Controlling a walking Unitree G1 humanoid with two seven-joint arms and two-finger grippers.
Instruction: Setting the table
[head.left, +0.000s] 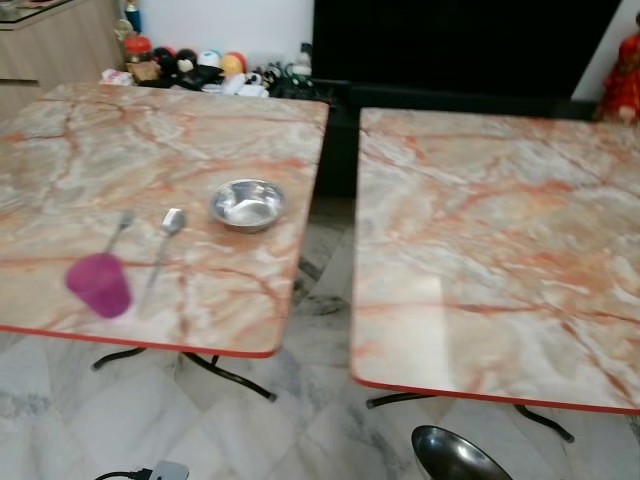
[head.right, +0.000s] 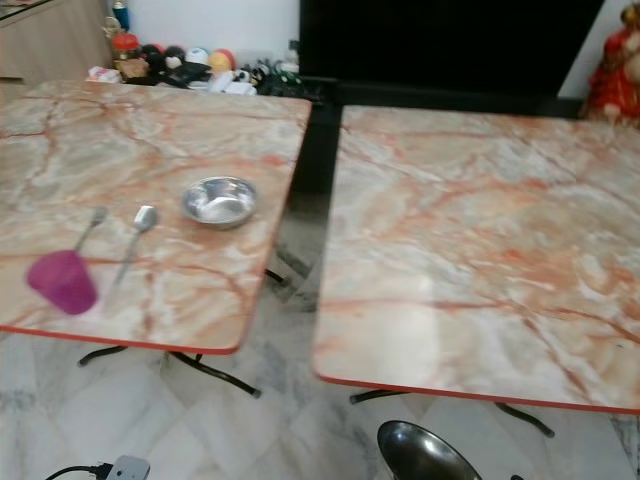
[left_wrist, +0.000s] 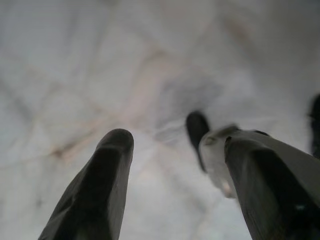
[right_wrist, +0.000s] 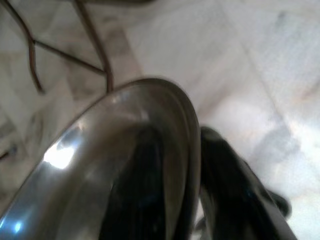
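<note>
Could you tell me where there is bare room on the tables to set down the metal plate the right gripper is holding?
The right table is bare. The left table is crowded near its front edge: purple cup, fork, spoon, steel bowl. Its far half is free.

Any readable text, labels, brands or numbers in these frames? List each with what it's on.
None can be read.
The purple cup, steel bowl and spoon show no markings.
The clutter by the far wall is too small and blurred to read.

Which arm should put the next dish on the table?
Right. Its end effector already grips a steel plate low before the right table; the left end effector hangs open, holding nothing.
</note>
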